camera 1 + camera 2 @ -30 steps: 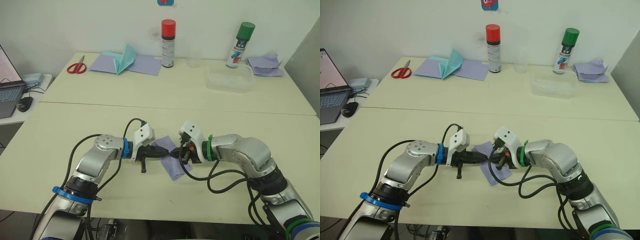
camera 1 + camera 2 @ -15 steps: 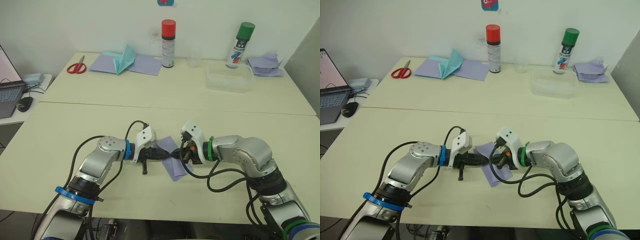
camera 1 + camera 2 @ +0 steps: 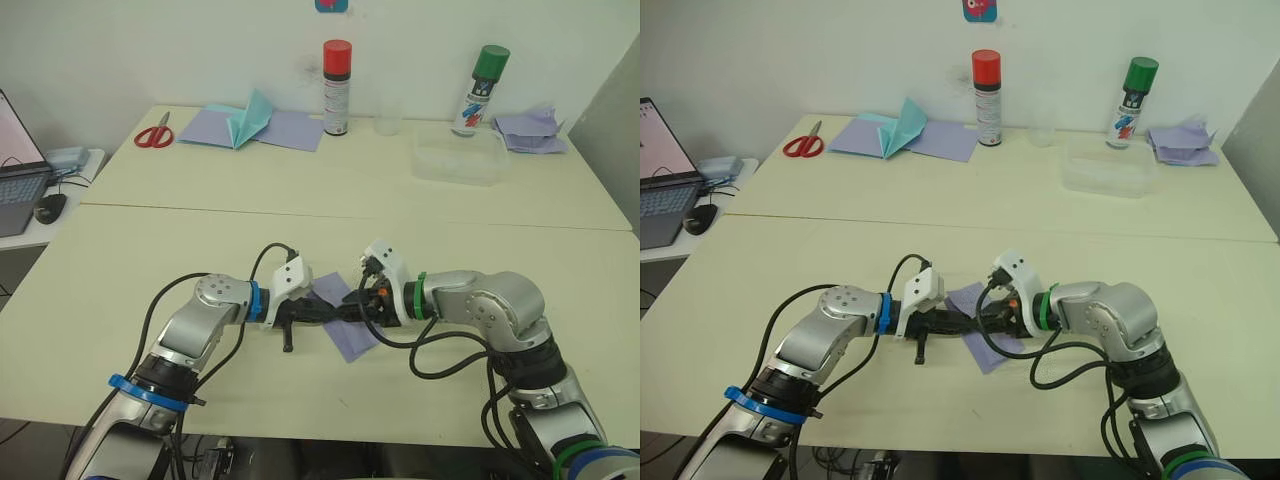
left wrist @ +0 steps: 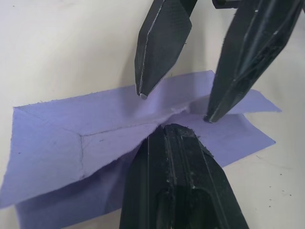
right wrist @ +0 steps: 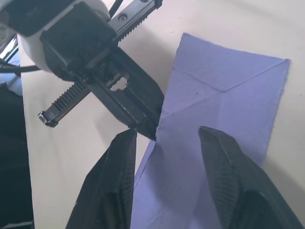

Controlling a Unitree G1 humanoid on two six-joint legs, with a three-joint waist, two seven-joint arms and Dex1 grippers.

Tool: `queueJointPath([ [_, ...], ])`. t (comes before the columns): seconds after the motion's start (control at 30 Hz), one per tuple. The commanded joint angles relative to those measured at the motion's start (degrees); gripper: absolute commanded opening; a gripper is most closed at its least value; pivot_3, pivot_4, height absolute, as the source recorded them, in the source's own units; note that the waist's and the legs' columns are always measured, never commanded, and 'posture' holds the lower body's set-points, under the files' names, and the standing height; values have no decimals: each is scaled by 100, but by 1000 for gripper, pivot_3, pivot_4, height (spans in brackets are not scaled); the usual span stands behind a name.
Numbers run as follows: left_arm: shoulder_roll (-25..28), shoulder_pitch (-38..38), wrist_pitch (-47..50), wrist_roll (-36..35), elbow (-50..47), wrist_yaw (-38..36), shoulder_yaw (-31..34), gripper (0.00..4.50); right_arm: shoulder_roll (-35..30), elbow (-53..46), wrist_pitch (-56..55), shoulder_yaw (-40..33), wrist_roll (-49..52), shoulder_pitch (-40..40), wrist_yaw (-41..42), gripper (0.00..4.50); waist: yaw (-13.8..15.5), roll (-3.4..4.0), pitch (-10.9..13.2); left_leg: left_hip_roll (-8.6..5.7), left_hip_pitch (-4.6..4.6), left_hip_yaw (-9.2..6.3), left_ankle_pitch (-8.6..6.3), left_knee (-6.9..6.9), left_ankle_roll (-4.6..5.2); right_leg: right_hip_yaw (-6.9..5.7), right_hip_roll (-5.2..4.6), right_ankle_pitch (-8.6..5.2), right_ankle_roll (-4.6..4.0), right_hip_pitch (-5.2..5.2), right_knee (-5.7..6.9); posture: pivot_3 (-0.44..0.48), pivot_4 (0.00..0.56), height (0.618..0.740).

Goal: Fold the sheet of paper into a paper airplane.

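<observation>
The sheet of paper (image 3: 348, 330), pale lavender-blue with straight creases, lies partly folded on the near table between my two arms. My left gripper (image 3: 329, 312) reaches in from the left and is shut on the paper's raised fold (image 4: 119, 129). My right gripper (image 3: 353, 306) comes from the right, open, its two fingertips (image 4: 143, 90) spread just above the paper just past the left gripper's tip. In the right wrist view its fingers (image 5: 114, 186) straddle the sheet (image 5: 224, 90), and the left gripper (image 5: 143, 119) meets the paper's edge.
At the back stand a red-capped spray can (image 3: 336, 88), a green-capped can (image 3: 479, 90) and a clear container (image 3: 461, 158). Red scissors (image 3: 153, 133) and lavender sheets with teal paper (image 3: 250, 122) lie back left. Crumpled lavender paper (image 3: 530, 130) lies back right, and a laptop (image 3: 18, 180) sits far left.
The left gripper has closed in on the right one over the paper. The left one slid slightly right and the right one rose slightly and opened, its tips now beside the left gripper's tip.
</observation>
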Motion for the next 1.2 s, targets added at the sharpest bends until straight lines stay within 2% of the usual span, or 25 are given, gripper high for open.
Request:
queueJointPath([
  [0.03, -167, -187, 26, -175, -87, 60, 121, 0, 71, -339, 106, -176, 179, -102, -74, 1910, 0, 0, 0, 0, 0, 0, 0, 4, 0, 0, 2, 0, 0, 0, 3, 0, 150, 740],
  [0.37, -273, -360, 217, -334, -57, 31, 159, 0, -205, -521, 52, 154, 131, -16, 53, 1910, -5, 0, 0, 0, -1, -7, -11, 38, 18, 6, 25, -1, 1, 0, 36, 0, 150, 740],
  [0.67, -261, -451, 273, -374, 6, -7, 214, 0, -873, -499, -664, 784, -148, 0, 431, 1910, -5, 0, 0, -2, -3, -12, -12, 56, 20, 10, 32, -2, 2, 1, 49, 0, 150, 740],
  [0.83, -324, -492, 564, -595, -89, 1, 265, 0, -891, -406, -843, 899, -241, -8, 511, 1910, -6, 0, 0, -1, -3, -14, -12, 58, 20, 11, 39, -2, 2, 1, 50, 0, 150, 740],
  [1.2, -211, -425, 474, -454, -73, -125, 98, 0, -737, -118, -930, 749, -302, -34, 430, 1910, -3, 0, 0, 1, -4, -15, -12, 60, 20, 12, 39, -2, 1, 1, 51, 0, 150, 740],
])
